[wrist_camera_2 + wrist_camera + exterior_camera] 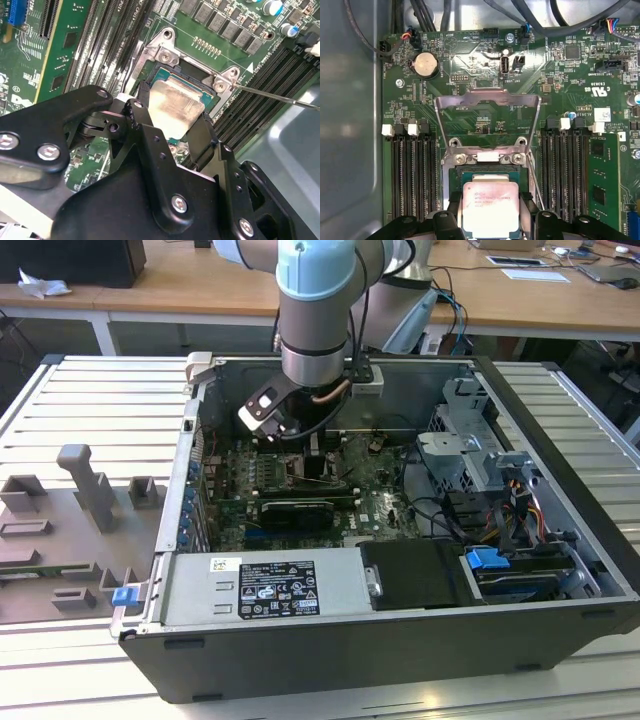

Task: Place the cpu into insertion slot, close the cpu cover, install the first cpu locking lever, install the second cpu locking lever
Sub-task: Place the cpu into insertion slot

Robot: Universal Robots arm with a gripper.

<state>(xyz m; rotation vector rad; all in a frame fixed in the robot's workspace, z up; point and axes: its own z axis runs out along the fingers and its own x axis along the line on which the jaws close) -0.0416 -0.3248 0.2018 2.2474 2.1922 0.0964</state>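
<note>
The gripper (174,114) pinches the cpu (490,206) by two opposite edges. The chip is at the insertion slot (490,173), in the far part of the computer case (400,660); seated or just above, I cannot tell. The cpu cover (470,98) stands open, so I judge that closing it and both lever steps are left.
</note>
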